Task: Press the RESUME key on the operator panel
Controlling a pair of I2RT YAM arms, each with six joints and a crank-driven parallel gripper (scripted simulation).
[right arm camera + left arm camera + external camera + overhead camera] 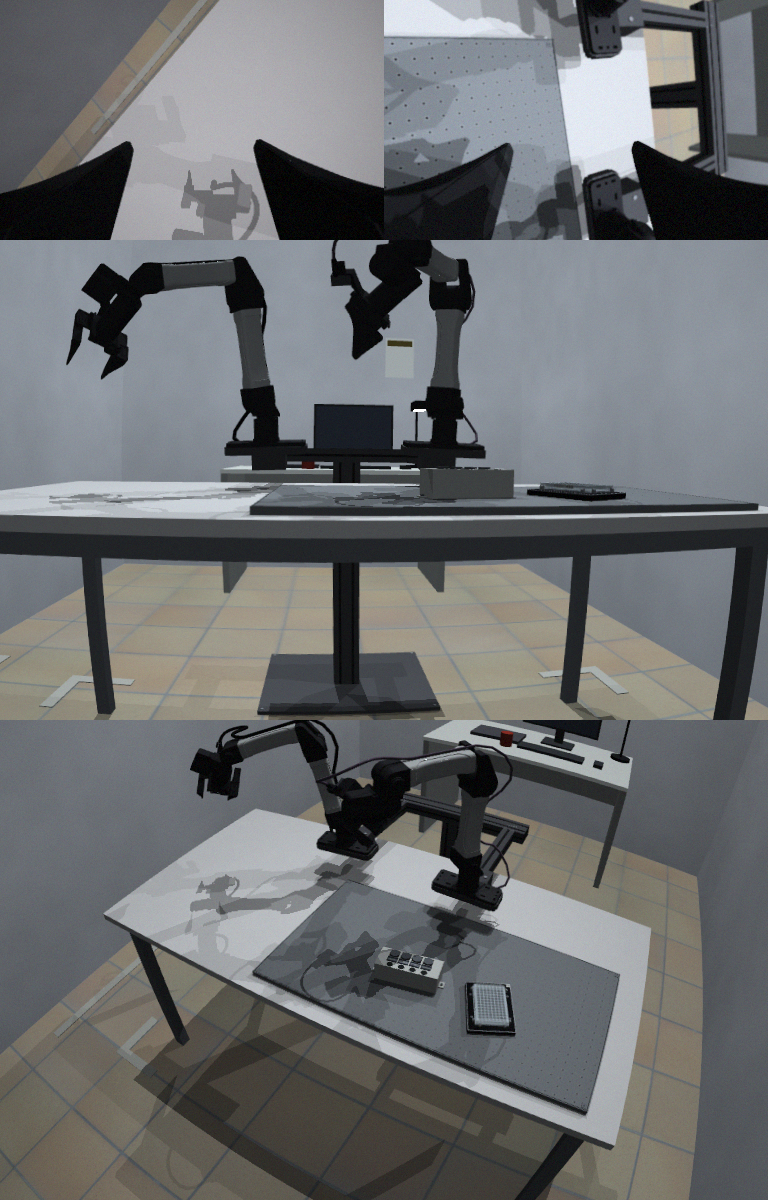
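The operator panel (406, 978) (467, 483) is a light grey box on the dark perforated board (555, 1053) (679, 502) (524, 100). Four dark round keys sit in a row on its top, with a row of small dark dots beside them. No dot looks lit; the printed names are too small to read. My left gripper (355, 357) (572, 145) is open and empty, high above the board, away from the panel. My right gripper (215, 797) (84, 370) (193, 143) is open and empty, high over the white table's far side from the panel. Neither wrist view shows the panel.
A black tray with a pale gridded plate (491, 1004) (576, 488) lies on the board beside the panel. The thin shadow of an arm's cable lies near the panel. The arm bases stand at the table's back edge. A desk with a monitor (353, 426) and a red mug (506, 738) stands behind.
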